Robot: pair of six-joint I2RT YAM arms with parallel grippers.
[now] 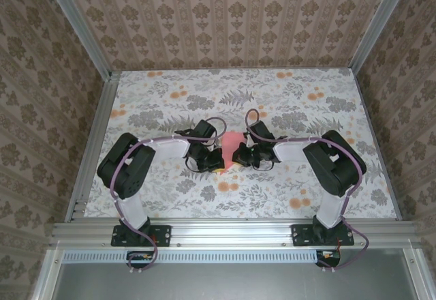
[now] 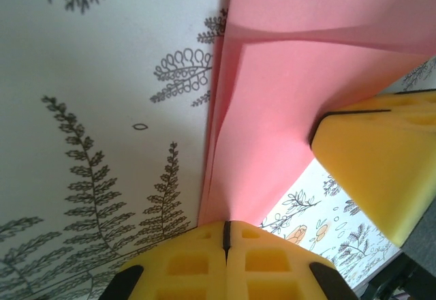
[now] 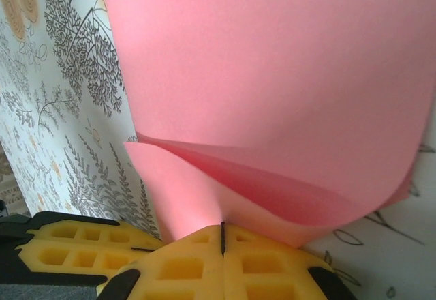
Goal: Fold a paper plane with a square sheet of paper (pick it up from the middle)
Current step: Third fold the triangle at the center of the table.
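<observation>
pink paper (image 2: 286, 95), clamped in left end effector (image 2: 225, 228)

Probably a robotics lab booth; aluminium frame (image 1: 231, 230), patterned wallpaper panels (image 1: 231, 20) for walls, floral-print table cover (image 1: 286, 99)

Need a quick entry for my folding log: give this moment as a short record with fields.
paper: salmon-pink sheet, doubled over, layers bowing apart
left gripper: jaws shut on one edge of it
right gripper: jaws shut on the opposite side
location: between the two arms, over the middle of the floral table
progress: no pointed dart shape yet
</observation>
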